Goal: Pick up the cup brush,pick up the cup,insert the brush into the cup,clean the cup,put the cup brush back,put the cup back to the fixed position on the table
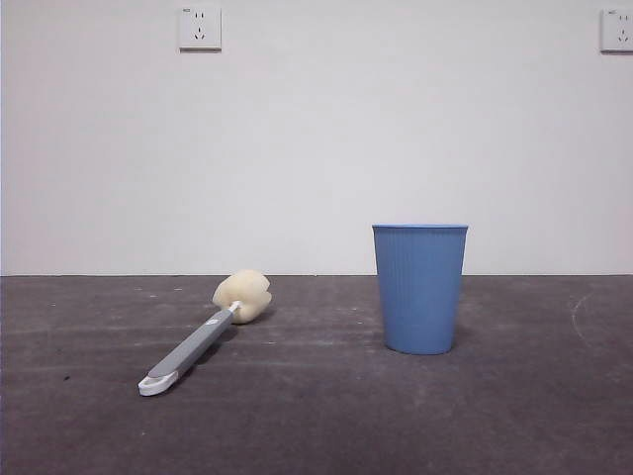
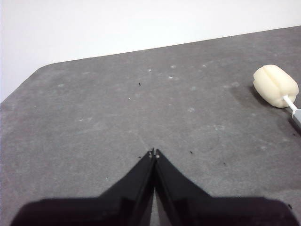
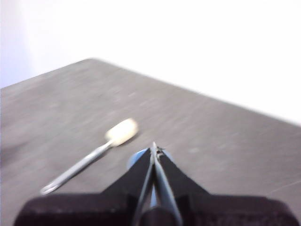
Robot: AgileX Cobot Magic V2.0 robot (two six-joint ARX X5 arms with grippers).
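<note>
No readable text anywhere.

The cup (image 1: 420,287) has plain ribs with no label, and the cup brush (image 1: 203,336) carries only a small pale mark on its grey handle, too small to read. Each of the two wall sockets (image 1: 199,28) has a tiny mark at its corner, also illegible.

A: The front view is bright and sharp; the cup (image 1: 420,288) throws only a soft shadow on the table (image 1: 316,416).

B: The right wrist view is blurred and the wall is washed out white. The left one is clear.
</note>
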